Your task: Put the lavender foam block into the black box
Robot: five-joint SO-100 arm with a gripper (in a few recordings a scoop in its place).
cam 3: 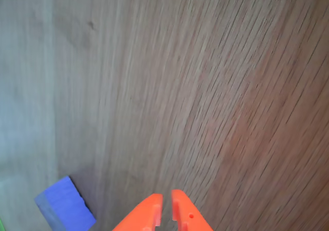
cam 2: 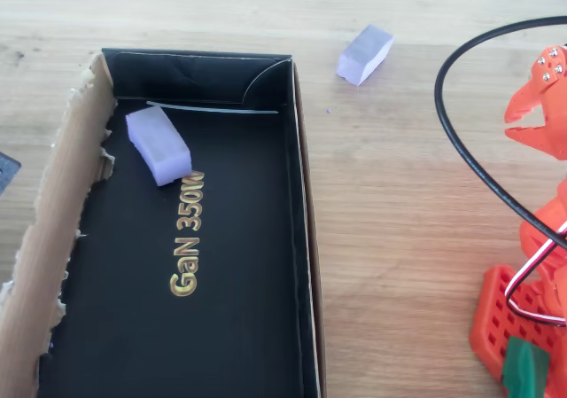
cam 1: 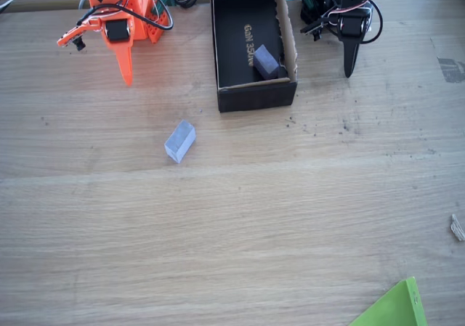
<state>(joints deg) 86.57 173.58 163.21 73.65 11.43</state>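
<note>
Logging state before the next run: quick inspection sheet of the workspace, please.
Surface: wooden table, light grain, a few dark specks.
Job's things: lavender foam block lies on the bare table, apart from the black box; box open-topped, gold lettering on its floor.
Clutter: darker purple block already inside the box, near one end wall; green sheet corner at the table edge.
Grippers: orange gripper has its fingers nearly closed, nothing between them, off to the side of the block.
Cables: black cable loops beside the orange arm.
Surroundings: a black arm beyond the box.

block (cam 1: 180, 141) on table (cam 1: 290, 217), left of box (cam 1: 256, 95)
</note>
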